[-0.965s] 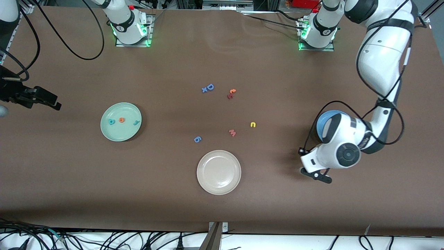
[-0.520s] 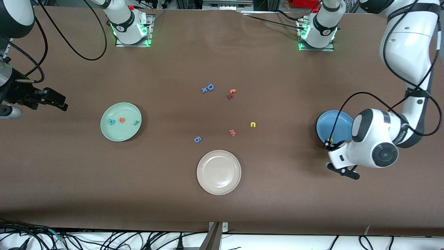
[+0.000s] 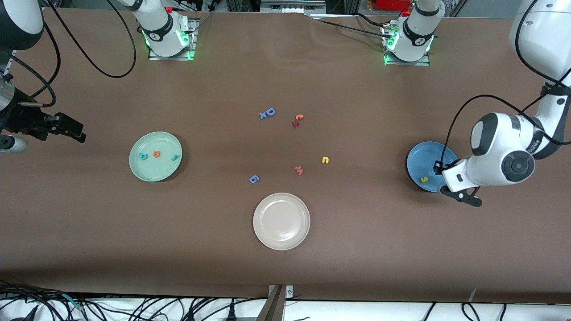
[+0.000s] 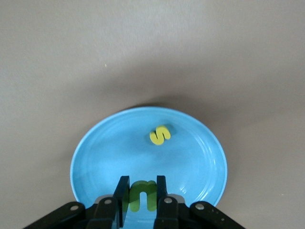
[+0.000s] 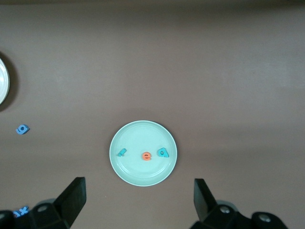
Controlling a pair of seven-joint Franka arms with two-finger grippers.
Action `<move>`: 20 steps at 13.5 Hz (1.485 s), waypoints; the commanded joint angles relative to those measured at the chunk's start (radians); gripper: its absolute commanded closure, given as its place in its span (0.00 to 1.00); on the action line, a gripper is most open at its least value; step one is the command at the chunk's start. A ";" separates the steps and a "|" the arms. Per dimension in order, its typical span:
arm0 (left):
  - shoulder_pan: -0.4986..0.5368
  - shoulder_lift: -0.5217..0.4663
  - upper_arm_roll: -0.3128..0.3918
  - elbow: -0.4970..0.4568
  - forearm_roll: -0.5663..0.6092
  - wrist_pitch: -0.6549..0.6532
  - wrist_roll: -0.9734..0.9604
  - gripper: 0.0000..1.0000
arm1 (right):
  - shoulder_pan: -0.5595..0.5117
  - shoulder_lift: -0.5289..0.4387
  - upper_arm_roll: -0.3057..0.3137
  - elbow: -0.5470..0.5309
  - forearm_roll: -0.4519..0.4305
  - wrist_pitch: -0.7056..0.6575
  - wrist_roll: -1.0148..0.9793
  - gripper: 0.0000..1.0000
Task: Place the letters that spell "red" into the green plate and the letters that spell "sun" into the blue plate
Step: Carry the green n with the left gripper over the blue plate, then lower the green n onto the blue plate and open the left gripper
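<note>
The blue plate [image 3: 424,161] lies toward the left arm's end of the table with a yellow "s" [image 3: 424,179] in it. My left gripper [image 3: 466,197] hangs over that plate's rim, shut on a green "n"/"u" letter [image 4: 143,195]; the left wrist view shows the plate [image 4: 105,157] and the "s" [image 4: 160,135] below the gripper [image 4: 143,181]. A yellow "n"/"u" [image 3: 325,160] rests on the bare table. The green plate [image 3: 151,171] holds a teal "d" [image 3: 142,156], an orange "e" [image 3: 156,154] and a teal "r" [image 3: 175,157]. My right gripper [image 3: 67,131] waits open beside it.
A cream plate [image 3: 281,221] sits mid-table, nearest the front camera. Loose letters lie around the middle: a blue "D" with a small "x" [image 3: 267,113], a red and orange pair [image 3: 297,120], a pink "m" [image 3: 299,170] and a blue "6" [image 3: 254,179].
The left arm has swung toward its end of the table and over the blue plate with the green letter, uncovering the plate and its "s". The right gripper shifted slightly, then held still.
</note>
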 commanded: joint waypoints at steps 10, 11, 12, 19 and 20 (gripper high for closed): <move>0.157 -0.012 -0.088 -0.158 -0.021 0.189 0.071 0.00 | 0.003 -0.005 0.002 -0.013 -0.021 0.007 0.003 0.00; 0.154 -0.012 -0.088 -0.154 -0.024 0.187 0.054 0.00 | 0.003 -0.003 0.002 -0.013 -0.021 0.007 0.003 0.00; 0.138 -0.012 -0.088 -0.149 -0.024 0.181 0.006 0.00 | 0.003 0.000 0.002 -0.013 -0.021 0.009 0.003 0.00; -0.034 -0.018 -0.102 -0.135 -0.024 0.149 -0.248 0.00 | 0.003 0.000 0.003 -0.010 -0.016 0.007 0.083 0.00; -0.059 -0.014 -0.123 -0.131 -0.024 0.154 -0.263 0.00 | 0.008 0.000 0.005 -0.010 -0.016 0.003 0.107 0.00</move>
